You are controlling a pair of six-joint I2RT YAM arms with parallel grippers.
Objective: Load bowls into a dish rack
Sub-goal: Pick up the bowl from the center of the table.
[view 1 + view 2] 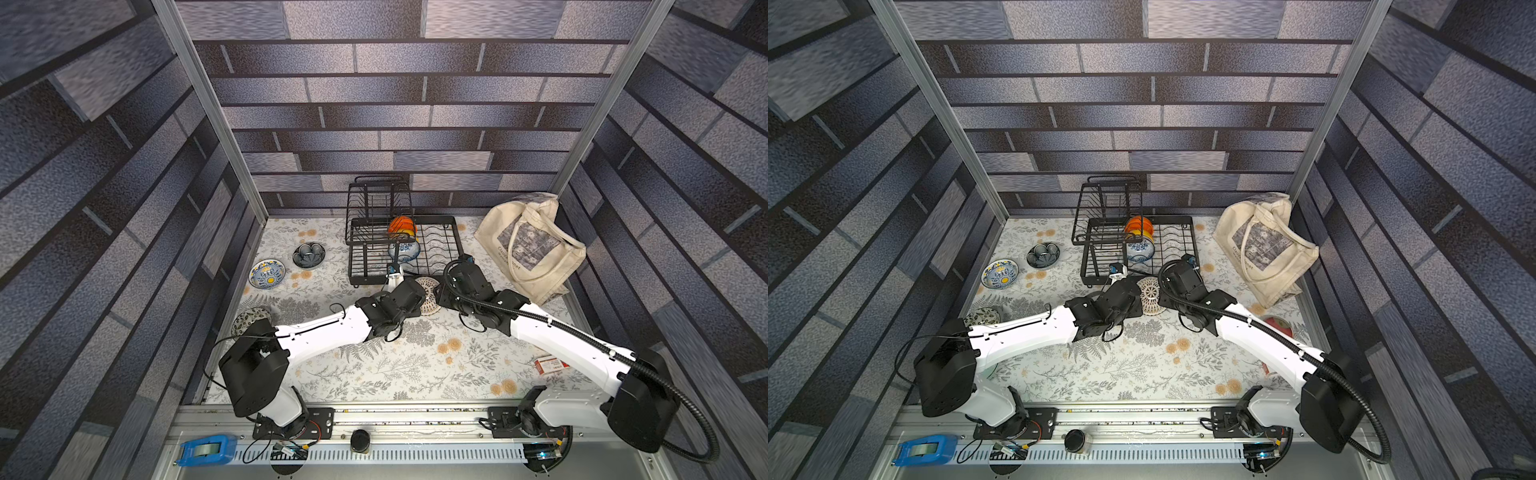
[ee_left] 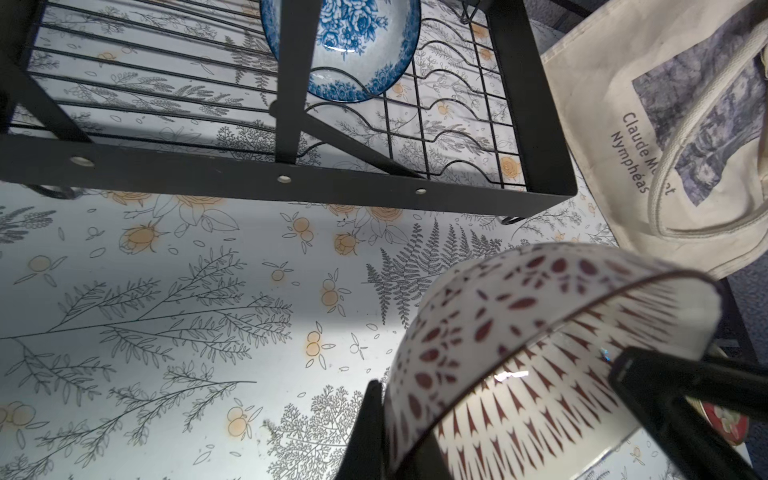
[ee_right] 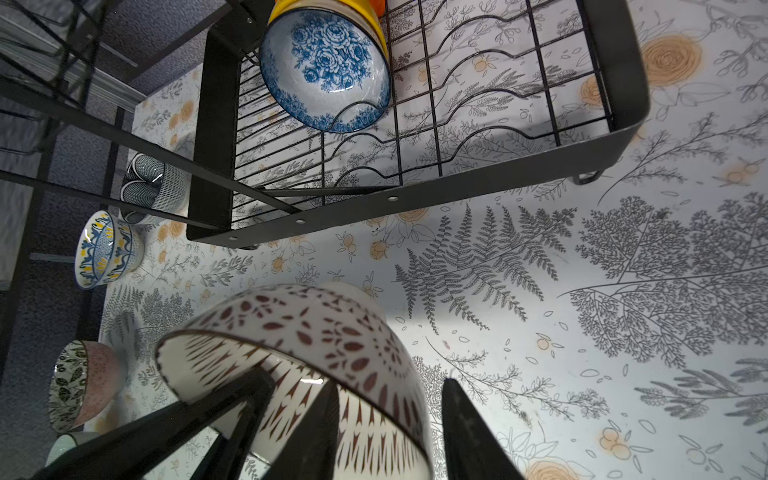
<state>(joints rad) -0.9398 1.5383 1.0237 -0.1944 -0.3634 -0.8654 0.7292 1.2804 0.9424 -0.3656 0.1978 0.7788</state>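
Floral table cover. Dish rack just ahead of both jaws, three racked bowls. Three loose bowls well beyond left jaws, outstanding. Lattice bowl between: left gripper clamped on wall, right gripper jaws apart astride rim

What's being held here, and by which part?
The red-patterned white bowl, pinched at its rim by the left gripper; the right gripper straddles the rim, open.
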